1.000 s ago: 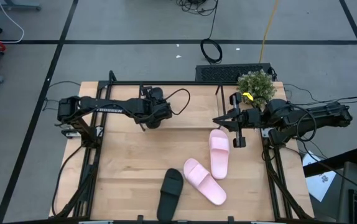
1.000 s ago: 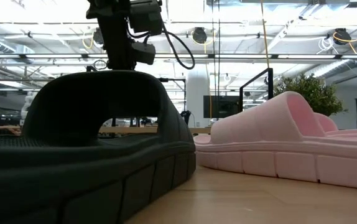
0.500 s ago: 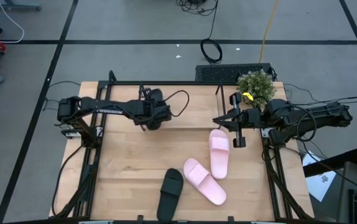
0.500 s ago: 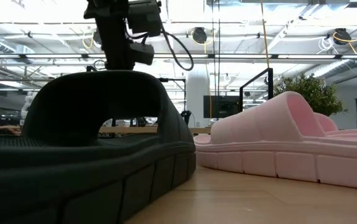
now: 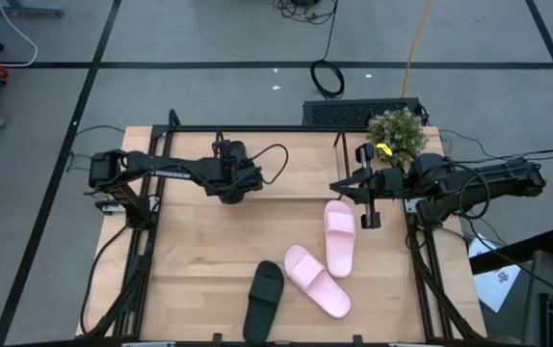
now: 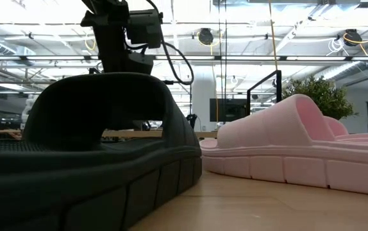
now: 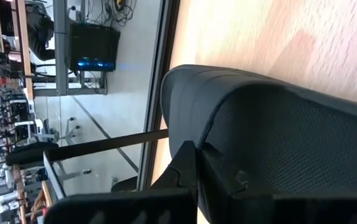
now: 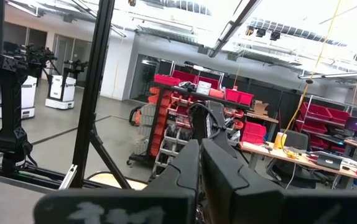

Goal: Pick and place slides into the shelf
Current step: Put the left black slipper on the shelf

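One black slide [image 5: 264, 300] lies flat on its sole at the near edge and fills the low view's left [image 6: 88, 147]. The two pink slides [image 5: 339, 237] [image 5: 317, 280] lie sole-down at centre right. The other black slide [image 7: 278, 124] shows in the left wrist view, right against my left gripper [image 7: 197, 171]. In the high view it is partly hidden under that gripper [image 5: 228, 185], which hangs left of centre near the shelf [image 5: 257, 128], a raised wooden board along the far edge. My right gripper [image 5: 369, 207] [image 8: 199, 165] waits, shut, beyond the farther pink slide. My left gripper is shut on the second black slide; its fingers [image 7: 185, 168] meet the slide's curved, textured rim [image 7: 219, 134]. The fingers themselves cover the place of contact, so which part they have cannot be told. The wood table shows beyond the slide.
A potted plant [image 5: 397, 135] stands at the far right corner. Black frame rails [image 5: 146, 251] run along the table's left and right sides. Bare wood lies between the left gripper and the near black slide.
My left gripper has moved a little toward the table's near edge and slightly down, staying shut on the black slide. The right arm and the three slides on the table have kept still.
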Robot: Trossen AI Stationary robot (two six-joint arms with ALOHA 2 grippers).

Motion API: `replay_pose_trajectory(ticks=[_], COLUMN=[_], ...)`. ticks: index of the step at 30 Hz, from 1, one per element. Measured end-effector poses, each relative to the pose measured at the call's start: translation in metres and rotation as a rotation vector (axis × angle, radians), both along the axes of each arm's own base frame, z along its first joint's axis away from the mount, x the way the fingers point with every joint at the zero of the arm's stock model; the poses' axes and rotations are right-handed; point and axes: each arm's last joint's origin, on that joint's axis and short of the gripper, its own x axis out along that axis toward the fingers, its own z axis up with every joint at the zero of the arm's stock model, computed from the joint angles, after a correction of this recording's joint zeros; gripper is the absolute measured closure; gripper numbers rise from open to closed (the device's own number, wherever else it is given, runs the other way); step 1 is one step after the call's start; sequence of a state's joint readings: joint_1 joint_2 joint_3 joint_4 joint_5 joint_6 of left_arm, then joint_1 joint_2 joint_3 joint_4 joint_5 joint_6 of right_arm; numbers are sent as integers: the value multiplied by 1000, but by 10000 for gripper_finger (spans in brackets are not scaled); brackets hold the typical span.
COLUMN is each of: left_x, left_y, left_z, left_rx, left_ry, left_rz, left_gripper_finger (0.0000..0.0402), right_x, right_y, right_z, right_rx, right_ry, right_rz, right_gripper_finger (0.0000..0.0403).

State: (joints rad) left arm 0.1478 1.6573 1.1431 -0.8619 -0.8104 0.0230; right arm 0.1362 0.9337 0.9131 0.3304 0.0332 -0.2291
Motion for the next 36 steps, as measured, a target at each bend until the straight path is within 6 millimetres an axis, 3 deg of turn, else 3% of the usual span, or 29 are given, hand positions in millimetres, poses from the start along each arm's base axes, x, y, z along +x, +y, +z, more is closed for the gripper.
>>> replay_pose_trajectory(ticks=[11,26,36], left_x=[4,-4,-4], left_y=[2,1,1], left_z=[1,-14,-15], left_rx=[11,-23,-75], left_ry=[-11,5,-1], left_rz=[-30,-14,-20], left_gripper_finger=[401,400,366], right_x=[0,0,0], right_y=[0,0,0], right_z=[0,0,0], right_rx=[4,1,6], right_ry=[1,1,1], right_rz=[4,3,5], right_gripper_finger=[394,394,394])
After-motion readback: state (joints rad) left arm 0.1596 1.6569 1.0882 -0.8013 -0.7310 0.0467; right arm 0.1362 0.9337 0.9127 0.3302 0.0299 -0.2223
